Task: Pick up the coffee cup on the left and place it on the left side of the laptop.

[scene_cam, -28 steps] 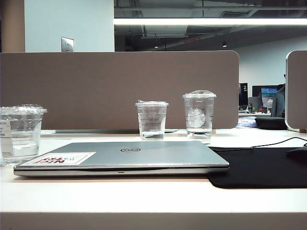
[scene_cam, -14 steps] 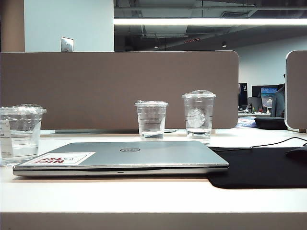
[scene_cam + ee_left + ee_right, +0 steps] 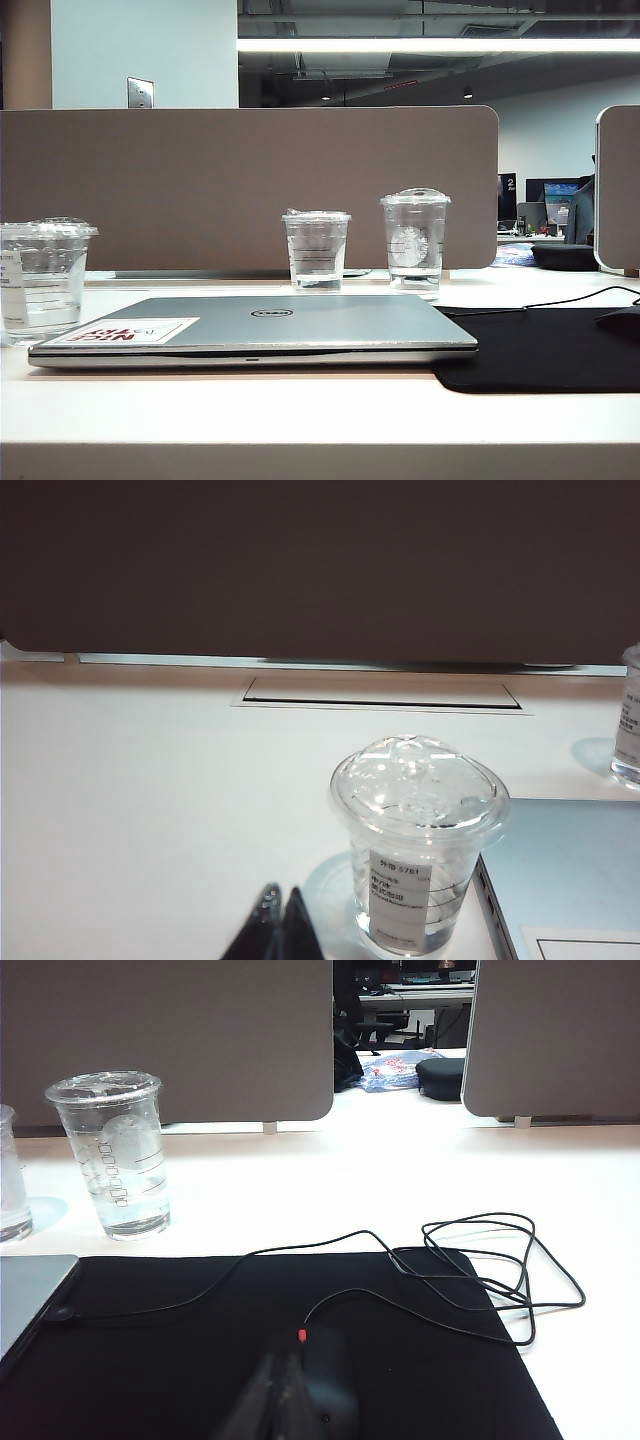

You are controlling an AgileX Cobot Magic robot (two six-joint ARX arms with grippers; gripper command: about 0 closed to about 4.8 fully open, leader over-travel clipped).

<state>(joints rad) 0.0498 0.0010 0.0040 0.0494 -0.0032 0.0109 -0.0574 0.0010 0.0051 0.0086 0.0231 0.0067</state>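
The coffee cup [image 3: 40,277] stands upright on the white table [image 3: 300,410], long axis vertical, lid up, just beside the laptop's [image 3: 270,325] left edge. It is short, clear plastic with a clear lid, thin horizontal lines and a white label, and it holds some clear liquid. In the left wrist view the left gripper [image 3: 278,920] sits near the cup [image 3: 418,845], apart from it, its fingers pressed together on nothing. The right gripper [image 3: 283,1385], also closed and empty, hangs over a black mat [image 3: 200,1360] by a dark mouse [image 3: 325,1375] with a looping cable [image 3: 480,1270]. Two clear cups [image 3: 317,251] [image 3: 415,241], one tall and one short, stand behind the laptop before a brown partition [image 3: 200,180].
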